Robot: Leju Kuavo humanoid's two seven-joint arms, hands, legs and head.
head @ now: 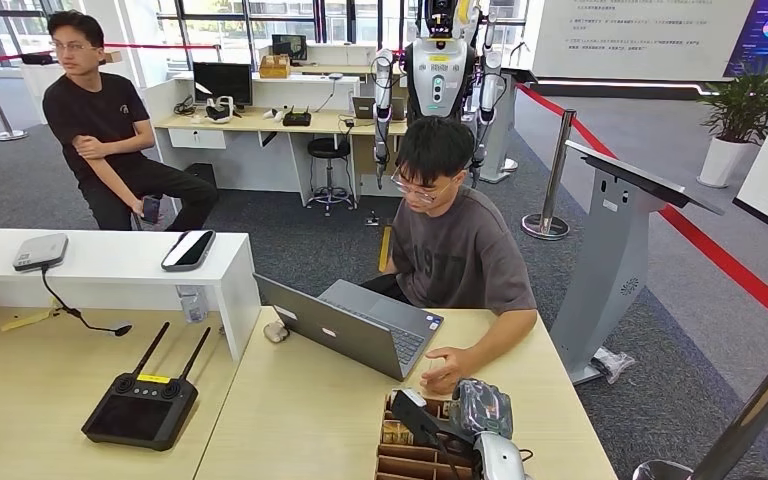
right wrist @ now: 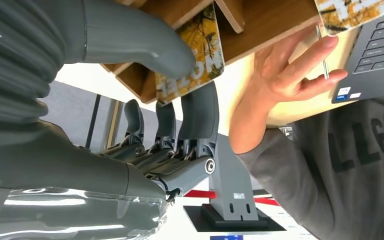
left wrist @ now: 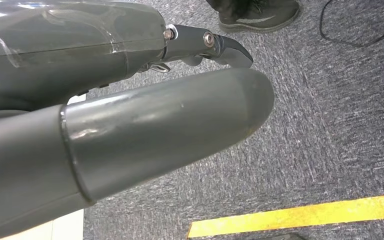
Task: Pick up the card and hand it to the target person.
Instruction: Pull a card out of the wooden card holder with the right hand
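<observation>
A card (right wrist: 196, 52) with a yellow leaf print stands in a slot of the wooden card holder (right wrist: 260, 22). My right hand (right wrist: 170, 95) pinches it, the thumb (right wrist: 145, 42) on its printed face and a dark finger (right wrist: 200, 112) behind it. In the head view that hand (head: 475, 425) sits over the holder (head: 400, 465) at the table's near edge. A person in a grey T-shirt (head: 455, 250) sits across the table, one hand (head: 445, 372) resting just beside the holder. My left hand (left wrist: 130, 125) hangs over grey carpet and holds nothing.
An open laptop (head: 355, 325) lies in front of the seated person. A black controller with antennas (head: 140, 405) rests on the table's left. A second person in black (head: 110, 130) sits behind a white counter (head: 100, 265). A grey kiosk stand (head: 620, 260) is at the right.
</observation>
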